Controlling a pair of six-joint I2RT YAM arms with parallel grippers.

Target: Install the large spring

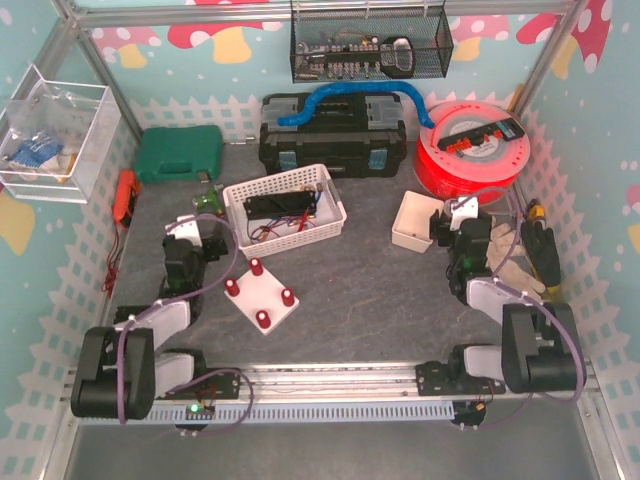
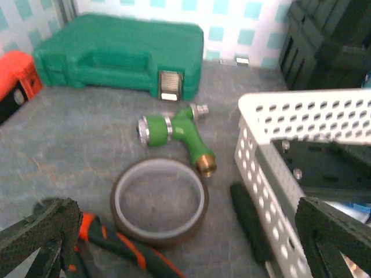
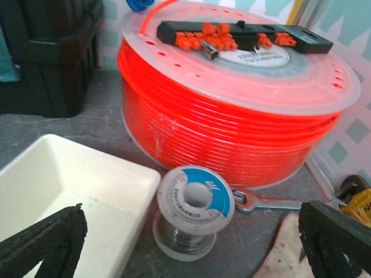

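Note:
A white base plate with several red pegs lies on the grey mat between the arms. I cannot make out a large spring in any view. My left gripper is open and empty, next to the white perforated basket; in the left wrist view its fingers straddle a brown tape roll. My right gripper is open and empty beside the small white bin; in the right wrist view it faces a solder spool and the bin's rim.
A green nozzle, green case and orange-handled pliers lie by the left gripper. An orange filament reel, a wrench and a black toolbox stand near the right gripper. Gloves and tools lie at the right wall.

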